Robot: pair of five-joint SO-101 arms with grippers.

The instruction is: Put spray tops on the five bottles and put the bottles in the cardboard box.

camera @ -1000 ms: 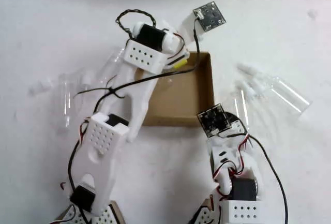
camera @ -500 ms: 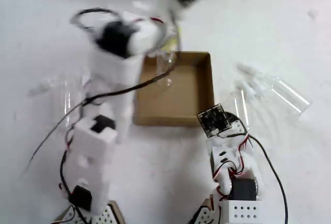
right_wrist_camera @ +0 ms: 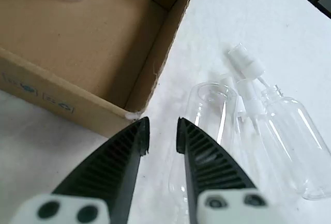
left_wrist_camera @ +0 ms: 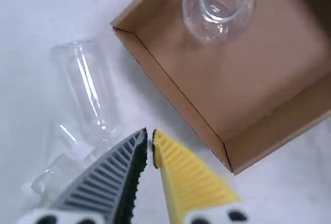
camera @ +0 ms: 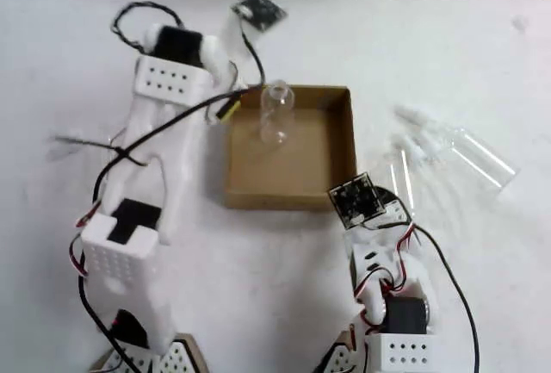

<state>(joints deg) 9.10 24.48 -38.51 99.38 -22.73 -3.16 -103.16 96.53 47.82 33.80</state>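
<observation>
A clear bottle (camera: 275, 115) stands upright inside the cardboard box (camera: 301, 170), near its far left corner. Its open neck (left_wrist_camera: 220, 4) carries no spray top. My left gripper (left_wrist_camera: 150, 135) is shut and empty, just outside the box's left wall (left_wrist_camera: 170, 94), over the table beside a lying clear bottle (left_wrist_camera: 88, 92). My right gripper (right_wrist_camera: 161, 127) hangs by the box's near right corner (right_wrist_camera: 132, 113), open by a narrow gap with nothing in it. Beyond it lie two clear bottles (right_wrist_camera: 207, 125) (right_wrist_camera: 297, 136) and white spray tops (right_wrist_camera: 245, 66).
More clear bottles (camera: 112, 153) lie on the white table left of the box, partly under the left arm (camera: 159, 158). Right of the box are two bottles (camera: 400, 179) (camera: 482, 158) and loose spray tops (camera: 413, 127). The table's near middle is bare.
The left arm has pulled out of the box and swung to the left, leaving the bottle standing in it. The box has stayed in place. The right arm has not moved.
</observation>
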